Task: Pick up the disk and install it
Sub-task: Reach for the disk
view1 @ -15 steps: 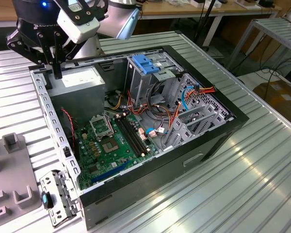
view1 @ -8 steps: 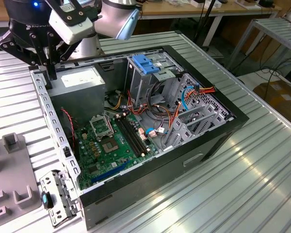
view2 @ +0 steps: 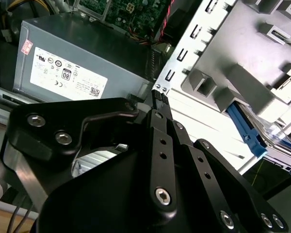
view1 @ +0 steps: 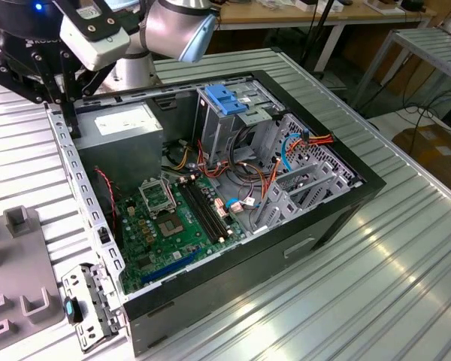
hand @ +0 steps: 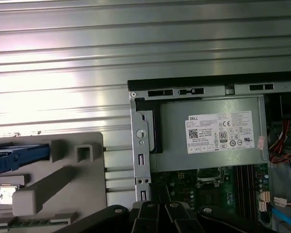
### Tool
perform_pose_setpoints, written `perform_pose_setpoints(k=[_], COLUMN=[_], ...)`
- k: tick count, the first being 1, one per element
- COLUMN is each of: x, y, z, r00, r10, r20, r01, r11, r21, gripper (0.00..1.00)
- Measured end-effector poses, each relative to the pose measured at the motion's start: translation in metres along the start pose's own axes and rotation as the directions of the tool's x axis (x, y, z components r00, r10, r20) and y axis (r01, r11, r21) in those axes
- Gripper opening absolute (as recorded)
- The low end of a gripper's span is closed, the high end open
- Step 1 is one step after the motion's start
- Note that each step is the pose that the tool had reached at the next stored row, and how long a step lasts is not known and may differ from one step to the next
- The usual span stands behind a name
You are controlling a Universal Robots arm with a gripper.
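Black gripper on the grey arm hangs over the far corner of the open computer case, on the exterior view's left. It is clenched shut on nothing.

The case lies on its side on a desk of ribbed, silvery metal that catches bright patches of light. Beyond the desk, wooden benches run along the far side of the room, and a cardboard box sits on the floor at the exterior view's right.

Inside the case, a big grey power-supply box with a white sticker fills the far corner just below the gripper. A green motherboard lies nearer. Toward the exterior view's right stands a metal drive cage topped by a blue latch plate, with orange and red cables trailing beside it. The case's perforated frame rail runs between the power-supply box and a grey moulded holder, which rests on the desk just outside the case.

The disk lies in that holder, apart from the gripper and outside the case. Its blue plastic rail shows along one side in both wrist views, with a strip of silvery body beside it in the second wrist view. The holder's raised blocks hide much of it.
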State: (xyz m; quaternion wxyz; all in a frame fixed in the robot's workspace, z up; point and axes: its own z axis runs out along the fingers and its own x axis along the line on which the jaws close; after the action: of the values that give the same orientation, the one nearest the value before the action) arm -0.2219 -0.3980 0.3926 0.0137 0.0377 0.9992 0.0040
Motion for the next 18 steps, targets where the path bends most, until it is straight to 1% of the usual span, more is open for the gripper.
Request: perform_pose_setpoints(k=[3, 5, 7, 9, 11, 12, 13, 18], x=[0.0069, 0.0122, 0.0179, 0.0258, 0.0298, 0.0332, 0.0354, 0.0417], y=[0.0004, 0.0018, 0.0034, 0.005, 0.0056, 0.0059, 0.0061, 0.0066], z=[-0.0002, -0.0003, -0.0004, -0.0007, -0.0008, -0.0008, -0.0009, -0.001], r00=[1.0, 1.0, 1.0, 1.0, 1.0, 1.0, 1.0, 1.0], r10=[0.0, 0.0, 0.0, 0.0, 0.0, 0.0, 0.0, 0.0], r20=[0.0, 0.0, 0.0, 0.0, 0.0, 0.0, 0.0, 0.0001], r01=[0.0, 0.0, 0.0, 0.0, 0.0, 0.0, 0.0, 0.0], r11=[1.0, 1.0, 1.0, 1.0, 1.0, 1.0, 1.0, 1.0], r21=[0.0, 0.0, 0.0, 0.0, 0.0, 0.0, -0.0001, -0.0001], gripper=[0.11, 0.11, 0.11, 0.11, 0.11, 0.11, 0.11, 0.11])
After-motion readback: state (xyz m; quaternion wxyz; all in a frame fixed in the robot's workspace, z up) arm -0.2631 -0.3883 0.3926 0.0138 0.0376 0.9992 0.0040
